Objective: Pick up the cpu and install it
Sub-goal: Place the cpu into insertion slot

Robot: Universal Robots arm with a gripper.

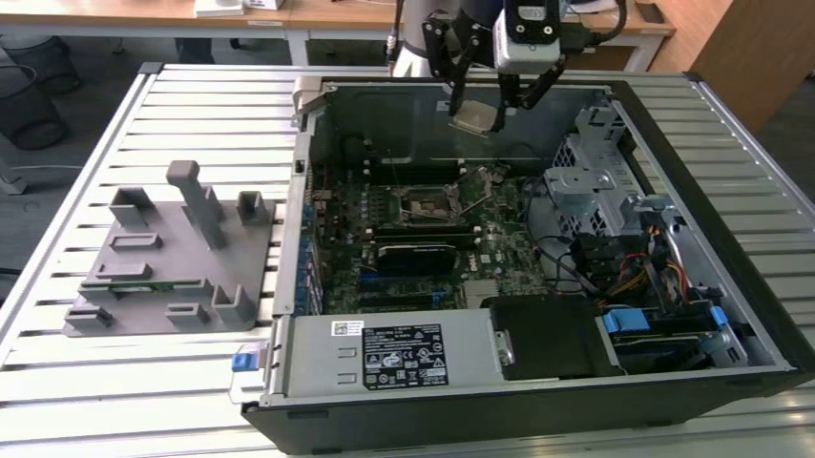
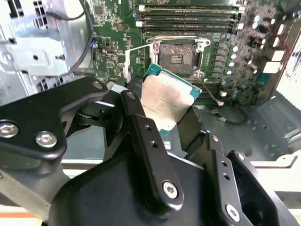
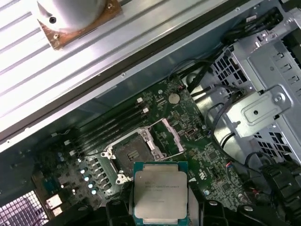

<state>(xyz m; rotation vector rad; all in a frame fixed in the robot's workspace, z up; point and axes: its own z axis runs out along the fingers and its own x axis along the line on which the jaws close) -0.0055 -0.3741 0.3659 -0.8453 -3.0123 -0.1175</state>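
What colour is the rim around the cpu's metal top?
Teal green, clearest on the cpu in the first wrist view.

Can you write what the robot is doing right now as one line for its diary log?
gripper: shut on cpu | position: held above the motherboard | cpu socket: open, empty | install: not done

Black gripper (image 1: 479, 111) with jointed linkage fingers (image 2: 146, 136), silver hex screws (image 2: 170, 189) at the pivots. Silver-grey wrist block (image 1: 526, 33) and black cables (image 1: 614, 27) at the exterior view's top.
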